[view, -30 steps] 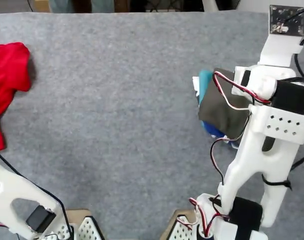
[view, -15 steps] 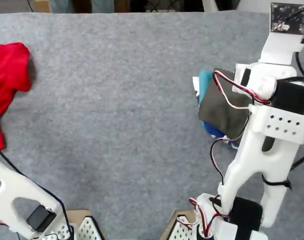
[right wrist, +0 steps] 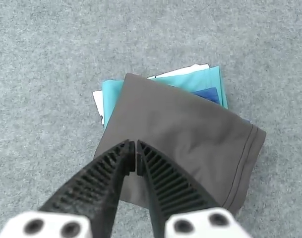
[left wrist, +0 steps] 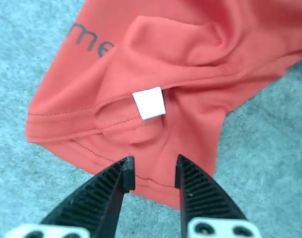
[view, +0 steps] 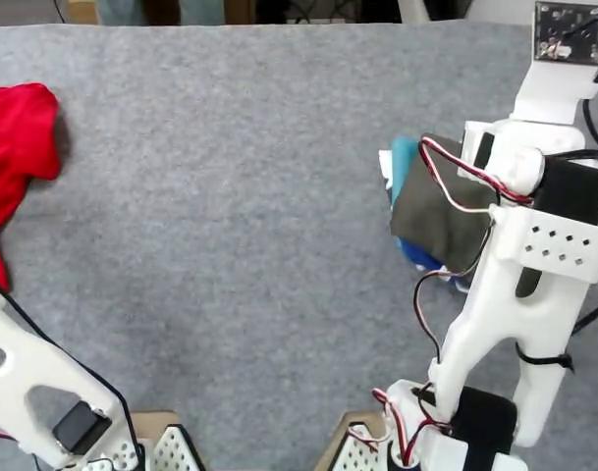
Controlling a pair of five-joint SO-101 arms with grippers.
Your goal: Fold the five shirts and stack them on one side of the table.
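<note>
Just below left claw (left wrist: 154, 166), red shirt (left wrist: 190, 49)

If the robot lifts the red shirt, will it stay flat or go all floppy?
Probably floppy: the red shirt lies crumpled in soft folds, so it would likely droop from wherever it's pinched. It looks thin, so probably light. Pushed, it may bunch up on the fuzzy table.
</note>
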